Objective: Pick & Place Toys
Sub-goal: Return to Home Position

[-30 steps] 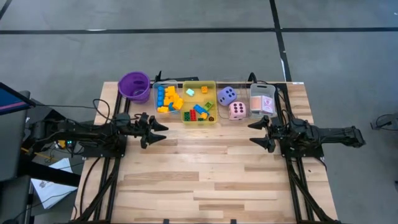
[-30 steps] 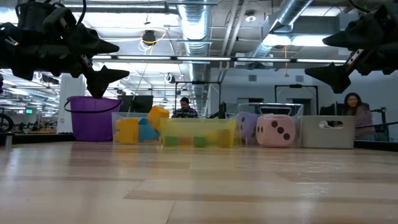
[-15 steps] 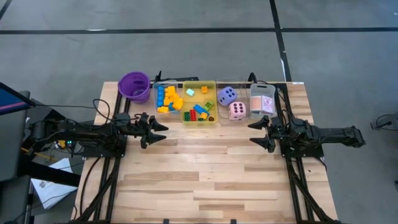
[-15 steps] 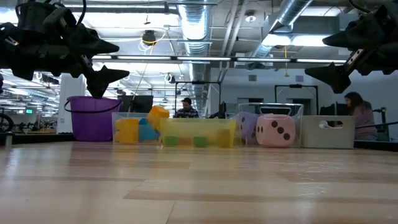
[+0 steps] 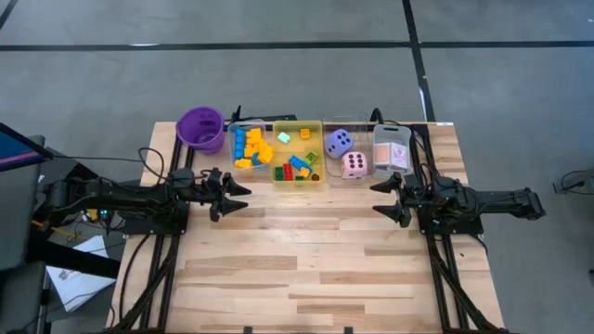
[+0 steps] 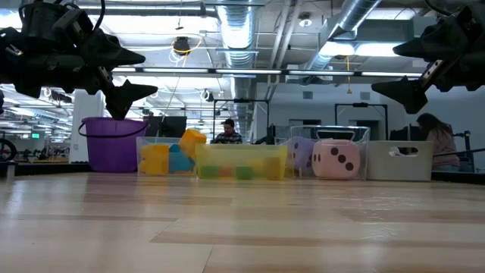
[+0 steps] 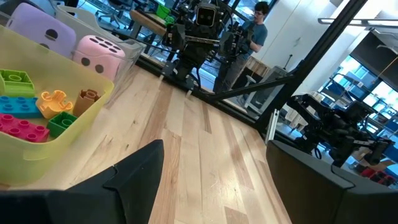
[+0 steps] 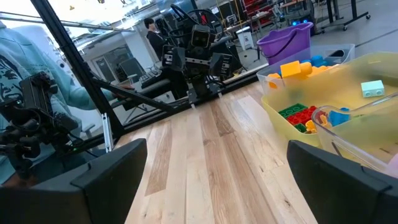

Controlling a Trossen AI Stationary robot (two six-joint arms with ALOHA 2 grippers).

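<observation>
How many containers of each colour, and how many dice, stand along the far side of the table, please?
Purple cup: 1
Clear trays: 2
Yellow tray: 1
Grey bin: 1
Dice, one purple and one pink: 2
Total: 7

Beyond your table you have a grey floor (image 5: 278, 88) crossed by dark lines (image 5: 278, 44) — overhead, silver ducts (image 6: 241, 30) and bright strip lights (image 6: 337, 50); far back, a person (image 6: 225, 133) sits.
</observation>
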